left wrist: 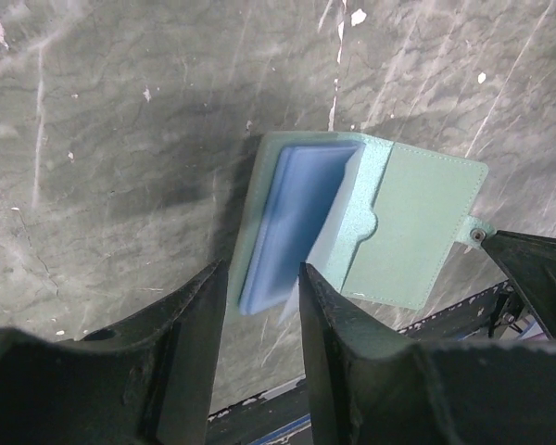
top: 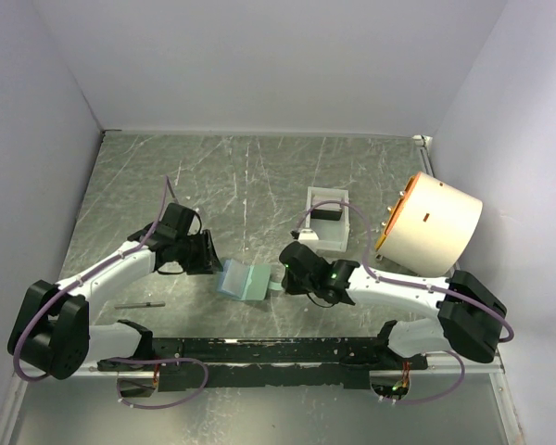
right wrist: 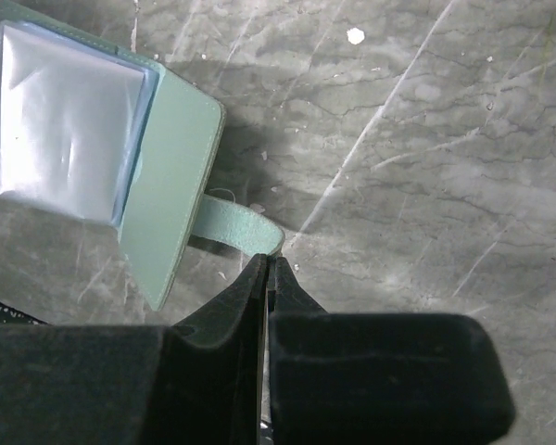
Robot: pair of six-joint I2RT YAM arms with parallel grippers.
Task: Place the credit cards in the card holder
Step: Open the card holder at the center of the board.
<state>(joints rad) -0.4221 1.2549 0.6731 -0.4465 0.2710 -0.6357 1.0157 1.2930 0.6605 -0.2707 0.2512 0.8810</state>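
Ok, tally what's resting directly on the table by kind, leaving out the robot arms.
Sage-green folding card holder: 1
White rectangular plastic tray: 1
Cream drum with orange rim: 1
Thin dark stick: 1
Total: 4

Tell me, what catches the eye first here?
An open green wallet lies mid-table between two black grippers. The left gripper is open at its blue end, and the right gripper is shut at its strap. At the right edge sits a big cream drum with an orange rim.
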